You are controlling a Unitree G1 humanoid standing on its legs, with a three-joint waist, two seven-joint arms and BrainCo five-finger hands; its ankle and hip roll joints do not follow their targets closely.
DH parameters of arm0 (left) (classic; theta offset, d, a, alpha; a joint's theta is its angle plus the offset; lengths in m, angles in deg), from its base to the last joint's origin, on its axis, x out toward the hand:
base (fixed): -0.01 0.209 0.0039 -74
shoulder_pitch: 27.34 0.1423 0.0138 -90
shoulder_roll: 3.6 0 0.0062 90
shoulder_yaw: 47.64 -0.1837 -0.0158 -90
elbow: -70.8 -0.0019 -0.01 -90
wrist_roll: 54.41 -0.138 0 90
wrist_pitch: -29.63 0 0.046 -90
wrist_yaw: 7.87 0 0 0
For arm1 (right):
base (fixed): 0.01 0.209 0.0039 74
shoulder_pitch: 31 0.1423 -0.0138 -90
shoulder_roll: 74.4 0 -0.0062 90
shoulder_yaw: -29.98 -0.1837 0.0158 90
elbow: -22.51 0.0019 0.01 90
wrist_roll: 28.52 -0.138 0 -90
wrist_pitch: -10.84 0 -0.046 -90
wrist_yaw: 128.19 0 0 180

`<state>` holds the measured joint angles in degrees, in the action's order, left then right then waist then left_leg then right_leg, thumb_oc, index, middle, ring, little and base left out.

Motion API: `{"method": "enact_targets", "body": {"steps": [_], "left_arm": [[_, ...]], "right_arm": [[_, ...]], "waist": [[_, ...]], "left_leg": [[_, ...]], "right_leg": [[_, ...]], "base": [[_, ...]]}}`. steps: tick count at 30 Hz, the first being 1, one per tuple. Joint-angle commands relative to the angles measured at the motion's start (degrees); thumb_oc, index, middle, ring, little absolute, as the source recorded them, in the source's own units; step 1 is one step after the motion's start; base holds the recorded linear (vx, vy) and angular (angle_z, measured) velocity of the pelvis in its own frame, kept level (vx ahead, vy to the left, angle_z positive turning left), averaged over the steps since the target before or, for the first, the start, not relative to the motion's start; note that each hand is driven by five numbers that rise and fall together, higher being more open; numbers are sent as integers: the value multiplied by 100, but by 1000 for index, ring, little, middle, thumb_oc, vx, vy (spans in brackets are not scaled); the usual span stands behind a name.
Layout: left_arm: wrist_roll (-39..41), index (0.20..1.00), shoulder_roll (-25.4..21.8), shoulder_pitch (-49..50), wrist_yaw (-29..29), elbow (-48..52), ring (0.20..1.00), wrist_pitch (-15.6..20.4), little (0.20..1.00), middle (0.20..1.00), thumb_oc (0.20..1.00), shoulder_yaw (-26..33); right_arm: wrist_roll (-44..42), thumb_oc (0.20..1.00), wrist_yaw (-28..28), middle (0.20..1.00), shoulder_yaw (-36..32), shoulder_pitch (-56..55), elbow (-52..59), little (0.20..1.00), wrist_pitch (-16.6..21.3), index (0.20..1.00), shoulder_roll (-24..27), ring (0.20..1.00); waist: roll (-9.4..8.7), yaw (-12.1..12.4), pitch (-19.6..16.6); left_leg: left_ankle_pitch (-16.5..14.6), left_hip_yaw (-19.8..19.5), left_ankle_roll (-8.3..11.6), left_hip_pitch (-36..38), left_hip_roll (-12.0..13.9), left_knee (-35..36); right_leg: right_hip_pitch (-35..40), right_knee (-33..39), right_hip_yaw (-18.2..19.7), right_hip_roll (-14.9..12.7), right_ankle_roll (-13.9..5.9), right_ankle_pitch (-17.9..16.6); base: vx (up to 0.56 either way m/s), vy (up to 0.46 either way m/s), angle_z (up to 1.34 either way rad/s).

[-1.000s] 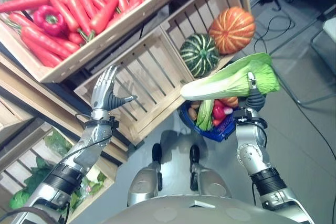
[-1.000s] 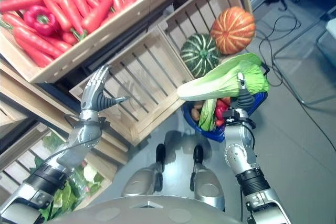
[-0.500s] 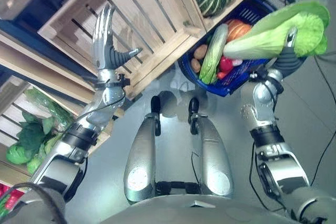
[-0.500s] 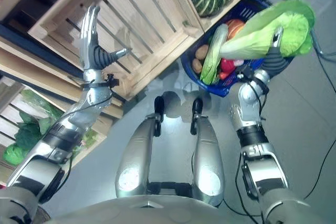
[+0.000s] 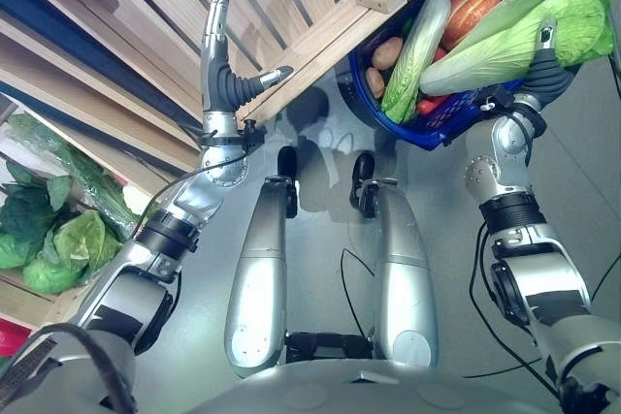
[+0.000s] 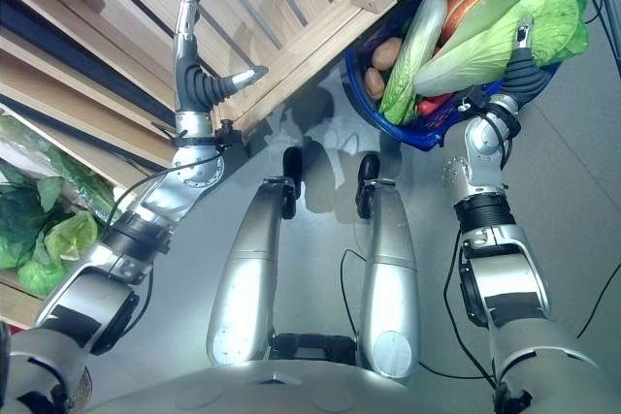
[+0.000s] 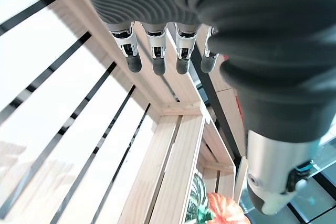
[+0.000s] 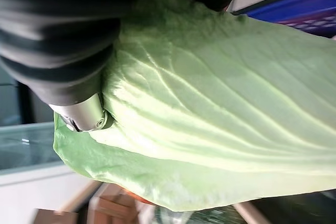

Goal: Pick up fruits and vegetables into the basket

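The right hand (image 5: 545, 55) is holding a big napa cabbage (image 5: 524, 26), fingers wrapped around it near the leafy end, and it is hanging the thing right over the blue basket (image 5: 441, 128) on the floor. The pale stalk end is pointing down toward the basket's middle while the frilly green leaves are sticking out past the far rim, so I reckon it is lining up for the drop. The grip is sitting toward the leaves, probably so the heavy stalk goes in first.

The basket is already carrying a fair load: a second long cabbage (image 5: 417, 55) lying across it, a potato (image 5: 386, 51), an orange squash (image 5: 473, 9), something red tucked underneath. The held cabbage is looking like it will have to rest on top of that pile.

The left hand (image 5: 225, 84) is standing idle, fingers straight and thumb out, raised beside the slatted wooden crate (image 5: 281, 7), holding nothing and keeping well clear. Leafy greens (image 5: 44, 239) are sitting on a low shelf.
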<state>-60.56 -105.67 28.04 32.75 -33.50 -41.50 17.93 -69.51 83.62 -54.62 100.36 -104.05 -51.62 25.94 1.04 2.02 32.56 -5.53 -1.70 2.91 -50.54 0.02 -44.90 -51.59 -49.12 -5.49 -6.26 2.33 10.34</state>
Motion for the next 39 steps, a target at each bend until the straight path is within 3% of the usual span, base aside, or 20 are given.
{"method": "enact_targets", "body": {"steps": [1,2,3,4,10,17,19,21,26,29,33,39], "left_arm": [[192,1000,53,70,-16,329,1000,539,1000,1000,1000,173],[232,1000,43,81,-14,339,1000,559,1000,1000,1000,173],[291,1000,23,76,-25,354,1000,556,1000,1000,1000,176],[373,1000,3,85,-46,366,1000,540,1000,1000,1000,191],[365,1000,-50,175,-171,373,1000,585,1000,1000,1000,180],[478,1000,-124,312,-515,451,1000,599,1000,1000,1000,215],[413,1000,-160,402,-612,481,1000,630,1000,1000,1000,193],[559,1000,-202,528,-768,521,1000,595,1000,1000,1000,168],[647,1000,-249,804,-1154,451,1000,549,1000,1000,1000,202],[638,1000,-273,1078,-1398,382,1000,426,1000,1000,1000,202],[743,1000,-306,1409,-1671,314,1000,462,1000,1000,1000,275],[640,1000,-256,2025,-2115,211,1000,315,1000,1000,1000,355]], "right_arm": [[-203,200,-445,200,120,135,-69,200,-491,200,344,200],[-212,200,-477,200,203,153,-156,200,-673,200,399,200],[-297,454,-540,454,257,162,-203,454,-834,454,435,454],[-362,1000,-622,1000,304,145,-286,1000,-1104,1000,461,1000],[-488,1000,-835,1000,434,251,-459,1000,-1447,1000,528,1000],[-448,1000,-679,1000,371,191,-477,1000,-1446,1000,495,1000],[-319,1000,-275,1000,321,108,-456,1000,-1306,1000,458,1000],[300,1000,584,1000,144,-54,-443,1000,-1439,1000,409,1000],[1027,1000,1445,1000,-12,-316,-227,1000,-1718,1000,295,1000],[1507,1000,1791,1000,28,-679,42,1000,-1921,1000,194,1000],[1870,1000,1794,1000,7,-1167,175,1000,-1976,1000,143,1000],[1819,1000,779,1000,-35,-2304,302,1000,-1892,1000,48,1000]], "waist": [[94,27,-277],[94,41,-277],[89,48,-277],[74,61,-277],[0,111,-277],[-77,133,-277],[-98,140,-277],[-132,148,-277],[-162,176,-277],[-172,178,-541],[-163,158,-831],[-164,120,-1457]], "left_leg": [[-639,537,-296,3,-289,-418],[-656,544,-300,1,-280,-422],[-648,548,-302,-8,-279,-408],[-643,549,-310,2,-274,-384],[-639,530,-304,82,-262,-303],[-498,505,-265,513,-288,170],[-420,488,-252,779,-267,410],[-303,403,-226,1346,-266,919],[79,168,-180,2410,-325,1958],[301,-16,-164,2948,-367,2631],[524,-103,-151,3448,-336,3317],[835,-203,-159,4313,-225,4381]], "right_leg": [[313,193,-112,61,-270,-248],[309,187,-112,65,-274,-234],[299,201,-116,67,-278,-241],[304,219,-124,73,-288,-251],[426,367,-197,100,-305,-290],[909,825,-248,172,-315,-365],[1184,1041,-241,201,-321,-395],[1737,1488,-201,255,-353,-420],[2812,2521,-186,345,-361,-595],[3427,3255,-230,379,-328,-751],[3980,3921,-284,395,-327,-926],[4852,4881,-315,390,-403,-1230]], "base": [[20,-40,1],[29,-42,0],[32,-51,-1],[29,-57,0],[45,-50,4],[54,-22,2],[68,-17,4],[67,-16,6],[61,-11,3],[84,-4,-5],[87,13,-3],[92,13,-3]]}}
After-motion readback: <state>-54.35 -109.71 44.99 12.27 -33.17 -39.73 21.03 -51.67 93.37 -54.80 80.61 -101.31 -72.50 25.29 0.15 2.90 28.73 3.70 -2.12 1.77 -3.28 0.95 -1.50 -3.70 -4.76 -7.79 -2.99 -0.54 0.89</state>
